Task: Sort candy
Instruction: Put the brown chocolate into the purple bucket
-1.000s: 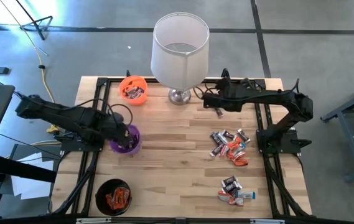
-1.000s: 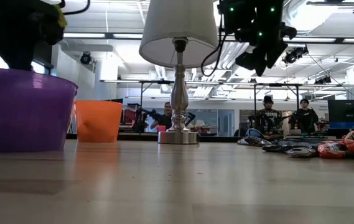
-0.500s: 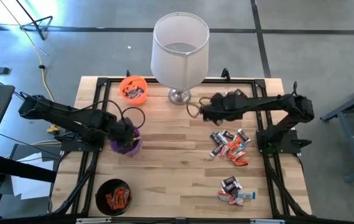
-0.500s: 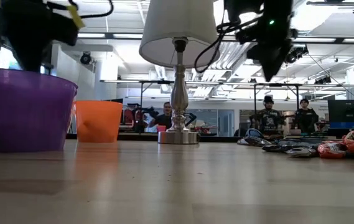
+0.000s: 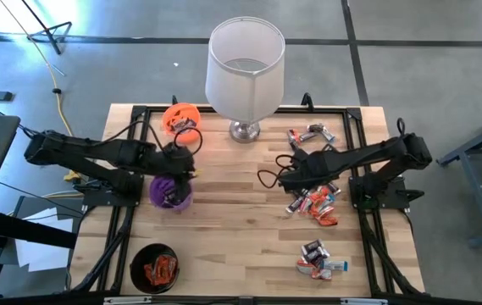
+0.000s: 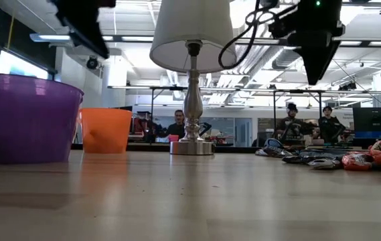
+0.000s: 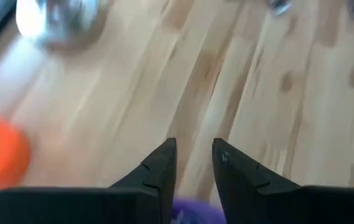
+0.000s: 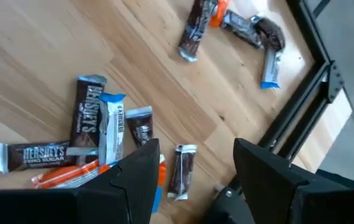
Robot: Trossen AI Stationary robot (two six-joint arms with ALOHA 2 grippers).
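Observation:
Wrapped candy lies in three loose groups on the wooden table: one at mid right [image 5: 313,200], one near the front [image 5: 318,259], a few by the far edge [image 5: 310,134]. My right gripper [image 5: 291,180] hangs open above the mid-right group [image 8: 96,143], touching none of it. My left gripper [image 5: 190,161] hovers open and empty just beyond the purple cup [image 5: 171,193], whose rim [image 7: 195,214] shows below its fingers. The orange cup [image 5: 181,117] at the far left and the black cup [image 5: 154,267] at the near left each hold candy.
A lamp with a white shade [image 5: 245,63] stands at the far middle on a metal base [image 5: 243,130]. Black frame rails [image 5: 368,246] run along the table's edges. Bare wood lies between the cups and the candy. People sit in the room beyond [image 6: 287,124].
My left gripper has risen out of the purple cup, gone toward the far edge and rolled. My right gripper has swung from beside the lamp base toward the near edge, over the mid-right candy, uncovering the few sweets by the far edge.

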